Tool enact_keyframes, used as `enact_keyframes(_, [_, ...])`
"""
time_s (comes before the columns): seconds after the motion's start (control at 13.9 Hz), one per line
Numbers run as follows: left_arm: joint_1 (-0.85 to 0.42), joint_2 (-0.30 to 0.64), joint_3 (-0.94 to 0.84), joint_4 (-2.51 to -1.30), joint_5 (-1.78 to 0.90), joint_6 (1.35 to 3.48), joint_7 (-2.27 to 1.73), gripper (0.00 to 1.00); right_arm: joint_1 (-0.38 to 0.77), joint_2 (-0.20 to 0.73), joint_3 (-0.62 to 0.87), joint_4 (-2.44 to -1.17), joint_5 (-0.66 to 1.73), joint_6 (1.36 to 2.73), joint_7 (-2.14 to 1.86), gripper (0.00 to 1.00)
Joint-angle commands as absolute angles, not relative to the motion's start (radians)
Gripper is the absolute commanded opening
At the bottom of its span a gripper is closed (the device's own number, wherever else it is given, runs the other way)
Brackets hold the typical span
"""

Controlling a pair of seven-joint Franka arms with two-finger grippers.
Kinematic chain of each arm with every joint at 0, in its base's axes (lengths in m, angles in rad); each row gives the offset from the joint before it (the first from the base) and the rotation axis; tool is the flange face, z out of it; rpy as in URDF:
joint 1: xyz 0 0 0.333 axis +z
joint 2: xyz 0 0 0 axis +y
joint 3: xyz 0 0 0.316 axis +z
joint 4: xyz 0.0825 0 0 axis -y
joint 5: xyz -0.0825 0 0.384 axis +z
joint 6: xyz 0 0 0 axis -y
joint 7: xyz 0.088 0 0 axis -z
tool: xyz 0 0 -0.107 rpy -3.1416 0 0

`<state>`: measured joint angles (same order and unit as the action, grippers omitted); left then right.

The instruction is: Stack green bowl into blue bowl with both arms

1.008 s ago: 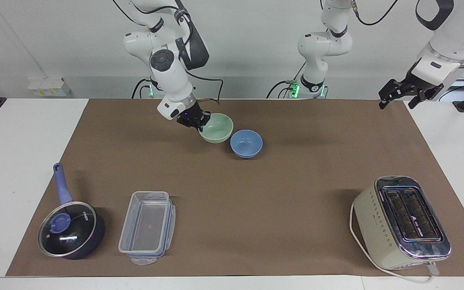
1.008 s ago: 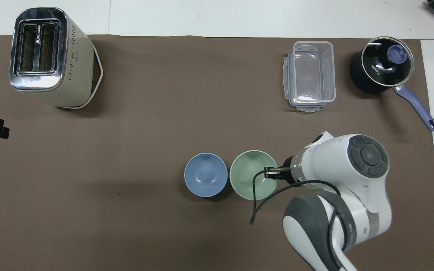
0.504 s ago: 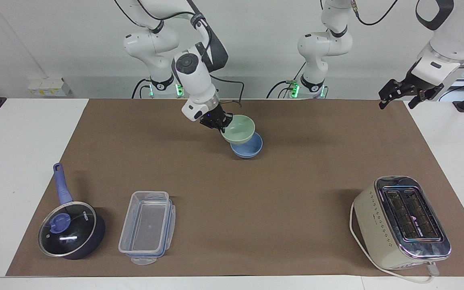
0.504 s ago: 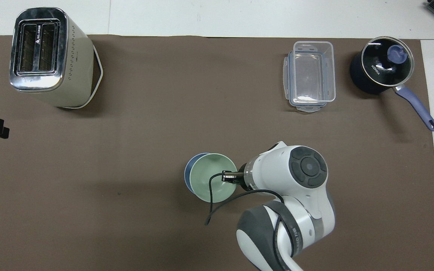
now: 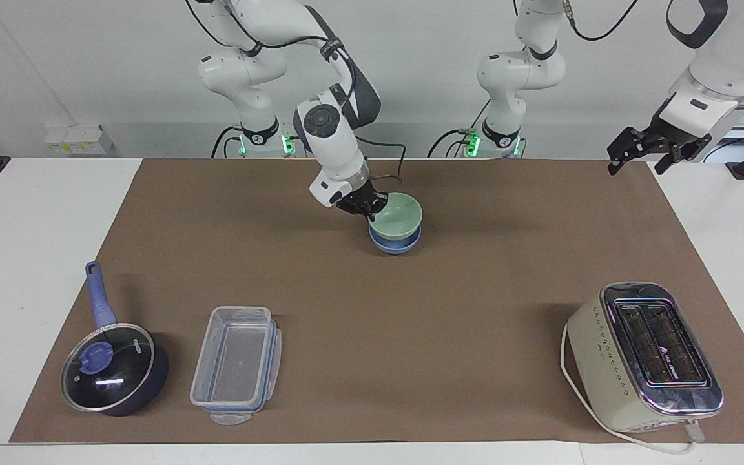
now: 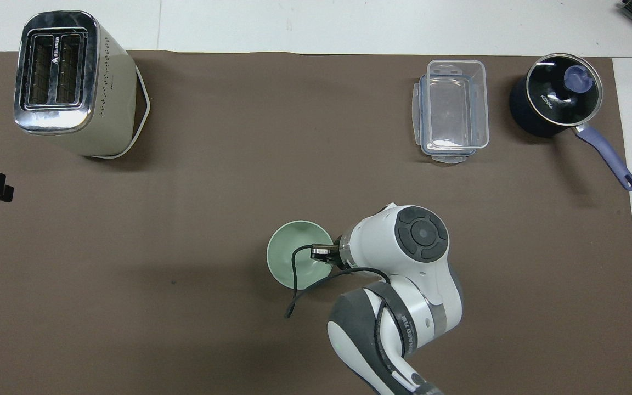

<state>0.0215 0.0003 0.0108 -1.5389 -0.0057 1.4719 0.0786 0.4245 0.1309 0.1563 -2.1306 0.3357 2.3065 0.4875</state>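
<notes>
Green bowl (image 5: 397, 217) sits low in the blue bowl (image 5: 396, 243), rims almost concentric, near the robots' end of the mat, mid-table. In the overhead view the green bowl (image 6: 296, 261) covers the blue one entirely. Right gripper (image 5: 368, 205) pinches the green bowl's rim on the side toward the right arm's end, one finger inside the wall, one outside. Whether the bowl is fully seated cannot be told. Judgement: bowl is light, rigid, smooth matte, probably slippery at the rim; a rim pinch is the only practical hold and tilts it easily, so release should be level. Left gripper (image 5: 644, 150) waits over the mat's edge at the left arm's end, fingers spread, empty.
</notes>
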Motion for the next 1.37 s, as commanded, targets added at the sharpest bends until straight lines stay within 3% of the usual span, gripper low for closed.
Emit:
enact_keyframes(0.0, [0.020, -0.014, 0.009, -1.543, 0.015, 1.463, 0.091, 1.00, 0.425, 0.153, 0.158, -2.122, 0.334, 2.333, 0.502, 0.00])
enact_keyframes(0.43, [0.020, -0.014, 0.009, -1.543, 0.017, 1.463, 0.091, 1.00, 0.423, 0.153, 0.156, -2.126, 0.305, 2.333, 0.492, 0.00])
enact_keyframes(0.58, [0.020, -0.014, 0.009, -1.543, 0.017, 1.463, 0.091, 1.00, 0.423, 0.153, 0.156, -2.126, 0.259, 2.333, 0.498, 0.16])
enact_keyframes(0.65, [0.020, -0.014, 0.009, -1.545, 0.015, 1.463, 0.091, 1.00, 0.423, 0.153, 0.156, -2.125, 0.259, 2.333, 0.502, 0.29])
enact_keyframes(0.72, [0.020, -0.014, 0.009, -1.543, 0.017, 1.463, 0.091, 1.00, 0.423, 0.153, 0.158, -2.122, 0.256, 2.333, 0.503, 0.49])
enact_keyframes(1.15, [0.020, -0.014, 0.009, -1.543, 0.015, 1.463, 0.091, 1.00, 0.420, 0.143, 0.156, -2.074, 0.256, 2.309, 0.509, 0.51])
enact_keyframes(1.3, [0.020, -0.014, 0.009, -1.543, 0.017, 1.463, 0.091, 1.00, 0.407, 0.101, 0.150, -2.065, 0.256, 2.280, 0.508, 0.60])
